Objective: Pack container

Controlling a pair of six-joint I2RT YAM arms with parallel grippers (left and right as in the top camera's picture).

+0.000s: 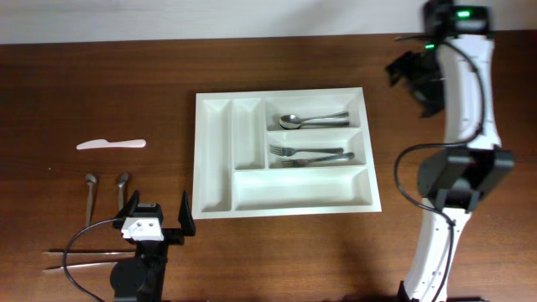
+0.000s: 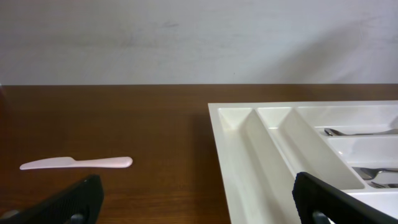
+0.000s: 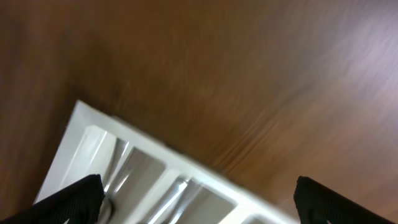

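Brown wood is the table (image 1: pixel 67 101) under me. Nearest to me, at 7 o'clock from my left gripper (image 1: pixel 159 206), two thin sticks (image 1: pixel 84 258) lie flat, and my arm hides part of them. My left gripper hangs well above the table. Its jaws are wide apart and there is nothing between them. Just beside it, at 9 o'clock, two small spoons (image 1: pixel 90 191) lie side by side. Farther off, at 11 o'clock, a pale pink knife (image 1: pixel 111 144) lies flat on its own.

At 2 o'clock from my left gripper sits the container (image 1: pixel 214 159), a big white tray near the middle of the table. Its two thin slots are on its 9 o'clock side and its three wide slots are on its 3 o'clock side. The middle wide slot holds forks (image 1: pixel 310 156). The far wide slot holds shiny spoons (image 1: pixel 310 120), but I cannot count them.

Farthest away is my right gripper (image 1: pixel 409 77). It is at 2 o'clock from the container, past the far corner and not touching it. Its jaws are spread wide and it holds nothing. Its own camera is blurry and shows a corner of the tray below.
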